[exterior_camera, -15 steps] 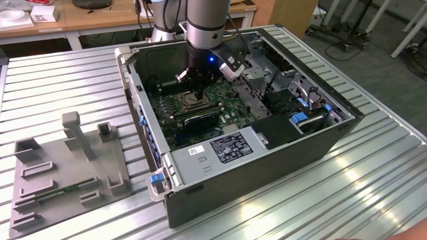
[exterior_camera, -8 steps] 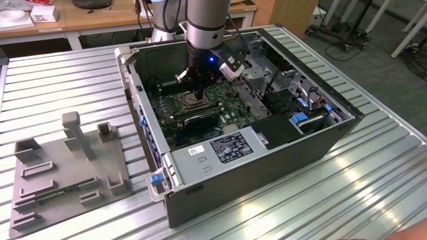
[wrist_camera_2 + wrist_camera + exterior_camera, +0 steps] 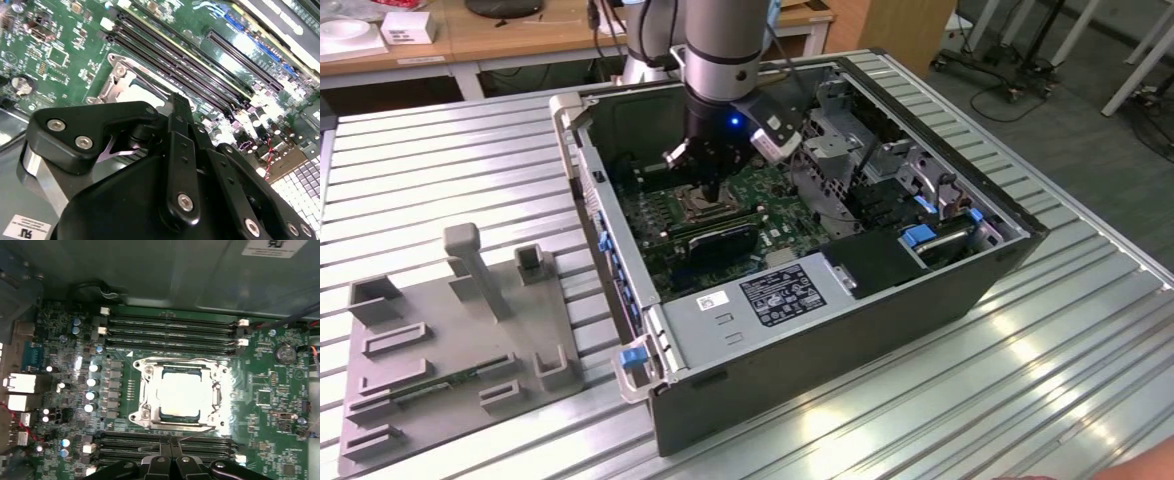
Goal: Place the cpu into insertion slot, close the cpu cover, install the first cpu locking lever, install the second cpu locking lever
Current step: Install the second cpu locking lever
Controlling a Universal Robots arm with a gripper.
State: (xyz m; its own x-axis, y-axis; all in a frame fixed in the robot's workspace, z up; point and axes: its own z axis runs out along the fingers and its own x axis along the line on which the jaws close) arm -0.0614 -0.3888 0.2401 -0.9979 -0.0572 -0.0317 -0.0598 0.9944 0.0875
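Cpu (image 3: 181, 393) is seen seated in the insertion slot (image 3: 145, 416) on the green board (image 3: 270, 405), with the cpu cover (image 3: 216, 371) closed over it. The tool (image 3: 707, 188) hangs just above; its fingers are shut. The levers are judged the step in hand, calling for fine alignment.

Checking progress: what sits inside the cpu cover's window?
The cpu's pale metal face fills the cpu cover's window. The insertion slot beneath is hidden.

Open PC case (image 3: 881, 290) sits on slatted table (image 3: 1067, 380); fixture block (image 3: 454, 340) close beside it at exterior view's left. Gripper (image 3: 707, 185) inside case, above insertion slot (image 3: 181, 395). Cpu (image 3: 181, 392) in slot, cpu cover (image 3: 145, 390) down around it, between memory slots (image 3: 170, 330).
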